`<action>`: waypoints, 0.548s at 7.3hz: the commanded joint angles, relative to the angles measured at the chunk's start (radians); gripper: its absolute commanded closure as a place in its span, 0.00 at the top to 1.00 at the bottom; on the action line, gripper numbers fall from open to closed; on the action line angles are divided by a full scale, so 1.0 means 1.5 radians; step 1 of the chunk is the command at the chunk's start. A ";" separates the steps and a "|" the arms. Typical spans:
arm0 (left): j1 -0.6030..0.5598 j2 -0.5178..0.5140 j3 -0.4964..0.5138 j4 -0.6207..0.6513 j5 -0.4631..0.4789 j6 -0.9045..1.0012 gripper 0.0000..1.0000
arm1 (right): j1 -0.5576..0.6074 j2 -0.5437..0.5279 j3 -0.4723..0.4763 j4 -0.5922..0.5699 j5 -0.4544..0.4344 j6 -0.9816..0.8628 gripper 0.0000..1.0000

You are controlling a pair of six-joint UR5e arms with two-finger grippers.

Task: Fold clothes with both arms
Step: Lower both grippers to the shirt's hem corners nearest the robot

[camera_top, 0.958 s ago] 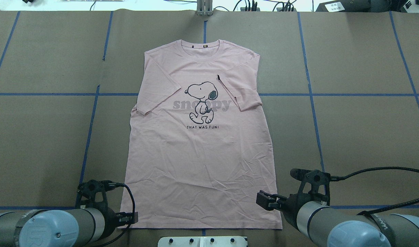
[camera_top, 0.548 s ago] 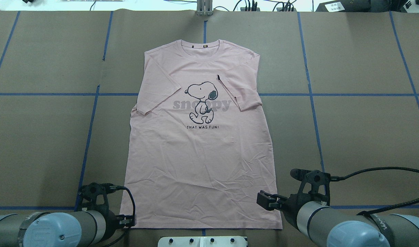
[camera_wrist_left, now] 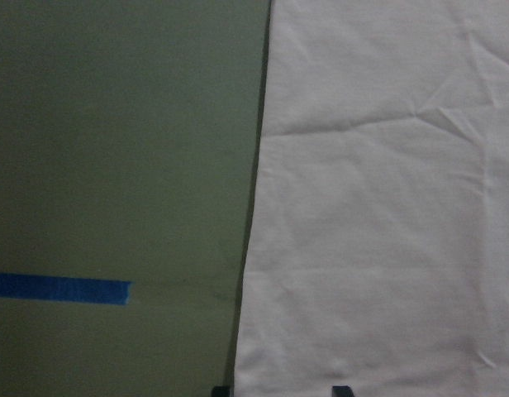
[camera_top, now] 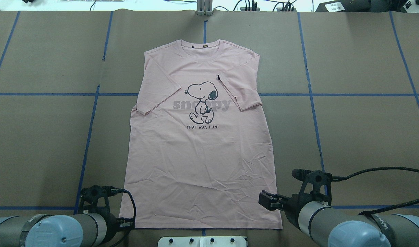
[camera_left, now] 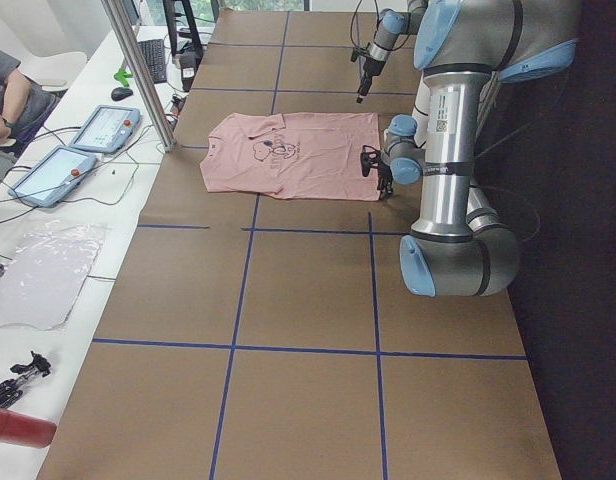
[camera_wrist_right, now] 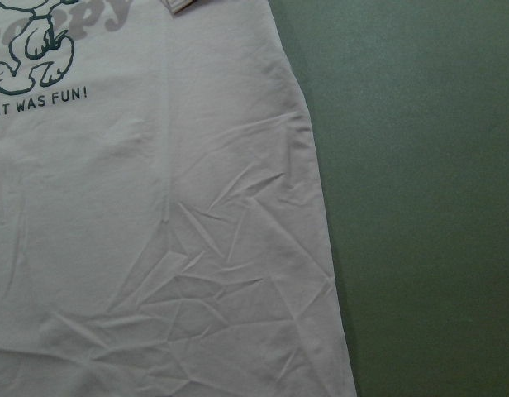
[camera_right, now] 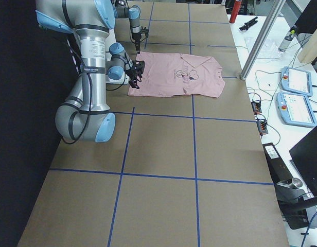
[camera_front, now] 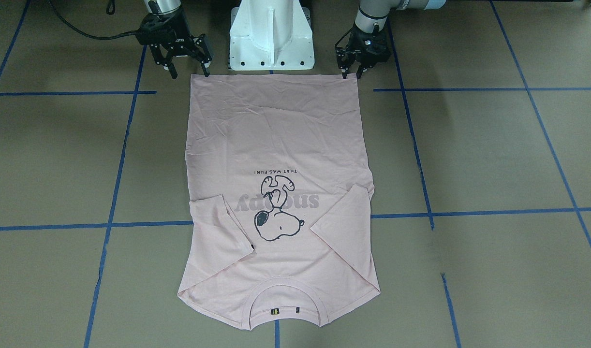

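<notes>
The pale pink T-shirt [camera_top: 199, 154] lies flat on the brown table, Snoopy print up, collar at the far side, both sleeves folded in over the chest. It also shows in the front view [camera_front: 276, 125]. My left gripper [camera_front: 351, 75] is open and low at the hem's left corner [camera_top: 126, 223]. In the left wrist view its two fingertips [camera_wrist_left: 341, 389] straddle the shirt's side edge [camera_wrist_left: 378, 207]. My right gripper [camera_front: 190, 73] is open wide at the hem's right corner [camera_top: 265, 202], holding nothing. The right wrist view shows wrinkled cloth [camera_wrist_right: 155, 248], part of the print and bare table.
The white pedestal base [camera_front: 271, 38] stands just behind the hem, between the two arms. Blue tape lines [camera_top: 89, 137] cross the brown table cover. A metal post [camera_top: 204, 8] stands at the far edge. Control tablets [camera_left: 78, 150] lie on the side bench.
My left gripper has moved down slightly at the hem's left corner. The right gripper has shifted slightly. The shirt has not moved.
</notes>
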 commanded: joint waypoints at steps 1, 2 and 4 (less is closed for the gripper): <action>0.001 -0.001 0.003 0.000 0.000 0.001 0.49 | 0.000 -0.001 0.000 0.000 0.000 0.000 0.97; 0.003 0.000 0.005 0.000 0.000 0.001 0.48 | -0.001 -0.001 0.000 0.000 0.000 0.000 0.97; 0.004 -0.002 0.006 0.000 0.000 0.001 0.38 | 0.000 -0.001 0.000 0.000 -0.001 0.000 0.97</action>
